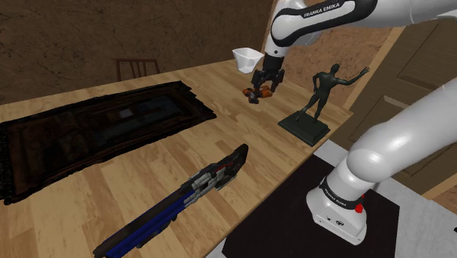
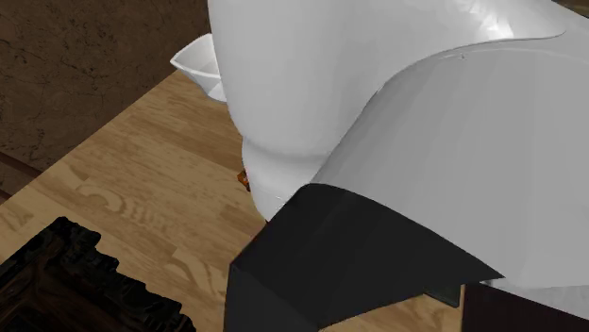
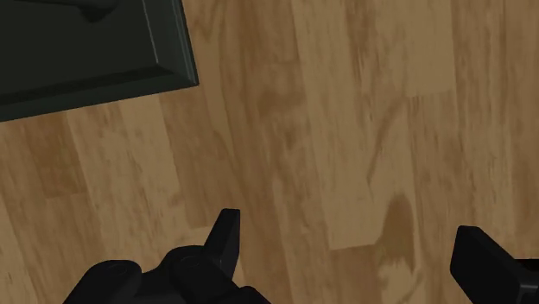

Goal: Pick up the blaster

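Well apart in shoulder view, claw [image 1: 264, 88] and blaster [image 1: 183, 196], wrist view adds fingers [image 3: 225, 240] spread empty, statue base [image 3: 86, 53].

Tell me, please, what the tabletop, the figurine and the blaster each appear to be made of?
Tabletop: wood, light planks with visible grain, low sheen.
Figurine: dark greenish-black with soft highlights, perhaps bronze or another cast metal.
Blaster: black and blue body with grey parts, matte; plastic or painted metal, I cannot tell which.
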Controlling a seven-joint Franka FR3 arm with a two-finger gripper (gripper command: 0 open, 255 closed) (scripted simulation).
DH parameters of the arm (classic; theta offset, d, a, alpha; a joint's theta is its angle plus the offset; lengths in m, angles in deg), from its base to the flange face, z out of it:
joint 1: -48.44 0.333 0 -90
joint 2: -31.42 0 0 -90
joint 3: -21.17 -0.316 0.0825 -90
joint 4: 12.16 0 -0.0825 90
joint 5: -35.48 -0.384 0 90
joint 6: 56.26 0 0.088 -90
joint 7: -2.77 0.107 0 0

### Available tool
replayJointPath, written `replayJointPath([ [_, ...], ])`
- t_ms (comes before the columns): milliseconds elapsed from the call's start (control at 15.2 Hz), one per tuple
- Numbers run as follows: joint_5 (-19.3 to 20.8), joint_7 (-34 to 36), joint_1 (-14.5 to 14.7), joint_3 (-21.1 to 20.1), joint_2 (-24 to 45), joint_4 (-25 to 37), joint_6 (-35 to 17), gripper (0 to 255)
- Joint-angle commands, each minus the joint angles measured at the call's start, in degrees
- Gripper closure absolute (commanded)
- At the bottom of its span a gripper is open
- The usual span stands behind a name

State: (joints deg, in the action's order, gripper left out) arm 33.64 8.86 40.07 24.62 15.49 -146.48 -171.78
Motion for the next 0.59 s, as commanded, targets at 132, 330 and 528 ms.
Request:
replayJointPath([
  [132,0.25,1.44,-1.37,1.20,8.30,4.05,-5.05,0],
  [330,0.20,2.45,-2.33,2.14,14.14,7.58,-7.89,0],
  [528,-0.09,3.36,-3.30,3.08,19.92,11.58,-10.20,0],
])
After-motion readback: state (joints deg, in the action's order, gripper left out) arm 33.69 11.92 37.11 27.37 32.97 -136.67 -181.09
